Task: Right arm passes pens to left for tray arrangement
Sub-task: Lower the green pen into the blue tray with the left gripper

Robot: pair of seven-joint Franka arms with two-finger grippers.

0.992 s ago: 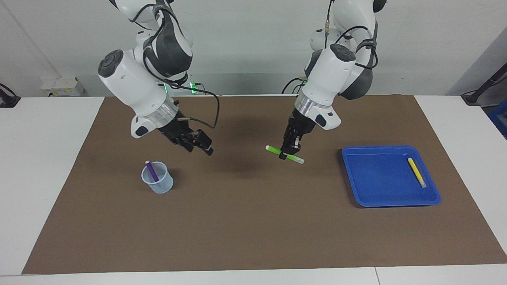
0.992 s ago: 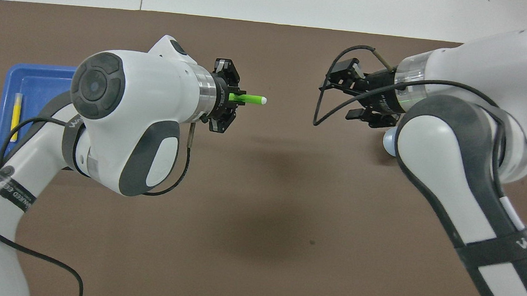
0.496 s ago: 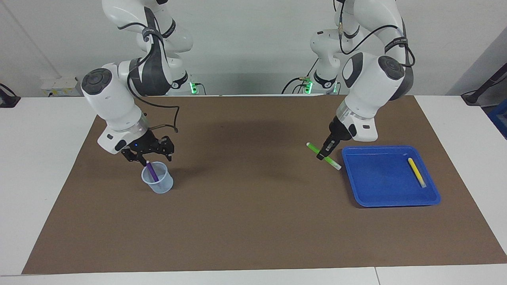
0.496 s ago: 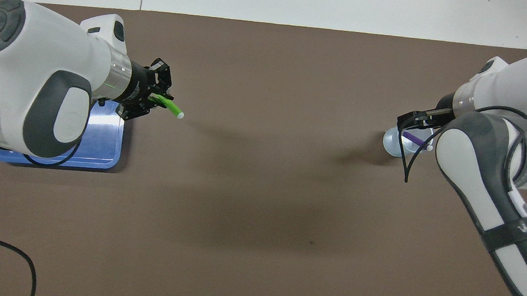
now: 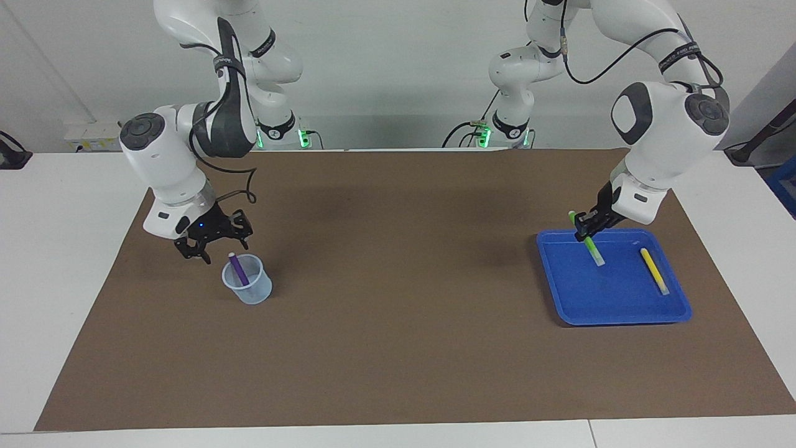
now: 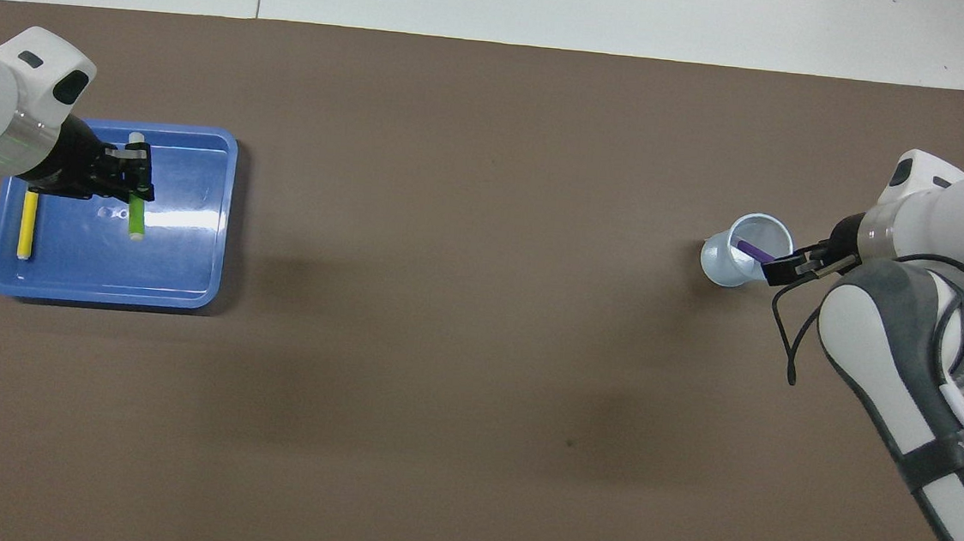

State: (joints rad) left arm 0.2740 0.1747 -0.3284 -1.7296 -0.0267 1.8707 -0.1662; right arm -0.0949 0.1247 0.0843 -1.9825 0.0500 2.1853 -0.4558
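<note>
So the left gripper (image 5: 584, 231) is over the blue tray (image 5: 563, 311), clamped tight on the green marker (image 5: 592, 249), which is held nearly level with its pale tip high over the tray floor. The yellow marker (image 5: 654, 271) already lies flat in the tray, toward the left arm's end, apart from the green one. At the right arm's end of the brown mat (image 5: 398, 348), the purple marker (image 5: 237, 269) leans inside a clear plastic cup (image 5: 252, 292). The right gripper (image 5: 208, 242) hangs just beside the cup's rim with its fingers spread wide and nothing in them. Each arm has a black band with white lettering, but I can't read it.
</note>
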